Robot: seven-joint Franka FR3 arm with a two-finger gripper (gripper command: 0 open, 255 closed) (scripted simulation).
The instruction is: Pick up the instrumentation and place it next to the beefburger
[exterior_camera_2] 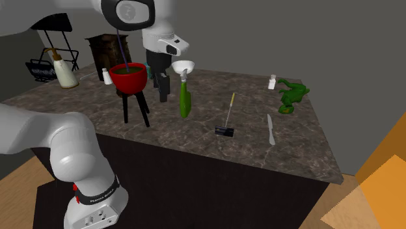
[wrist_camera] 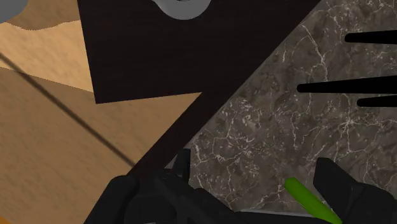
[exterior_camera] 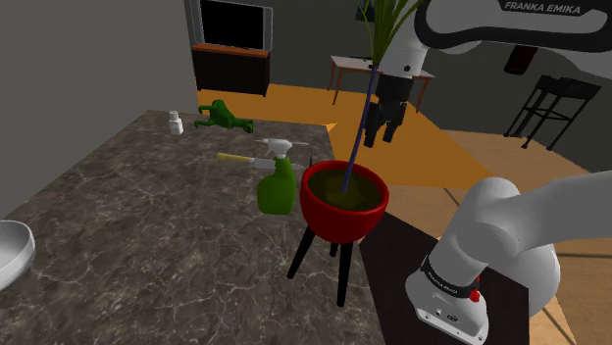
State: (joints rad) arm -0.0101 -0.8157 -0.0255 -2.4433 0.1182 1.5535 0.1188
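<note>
In the shoulder view you have the arm reaching high across the top of the picture, its wrist bent so that the gripper hangs fingers-down in the air above the counter. The jaws stand apart with nothing between them. Below them and a little toward the picture's left sits the red pot on its black legs, with the green spray bottle standing just to its left. The slim yellow-handled tool, which I take for the instrument you want, lies flat on the counter farther still from the jaws, past the bottle, and well apart from the fingers. In the second exterior view the gripper hangs upright between the red pot and the green spray bottle, which looks to stand upright here, and the jaws are parted. The yellow-handled tool lies on the far side of the bottle from the jaws, flat on the stone, with its black head toward the counter's near edge. Farther out from the jaws than the tool lie a grey blade-like piece and a green frog figure. In the wrist view the gripper looks down on the counter's edge. Its two fingers are wide apart and clasp nothing, and a sliver of the green spray bottle shows just inside one fingertip. Ahead of the jaws you see the dark stand top and the wooden floor.
</note>
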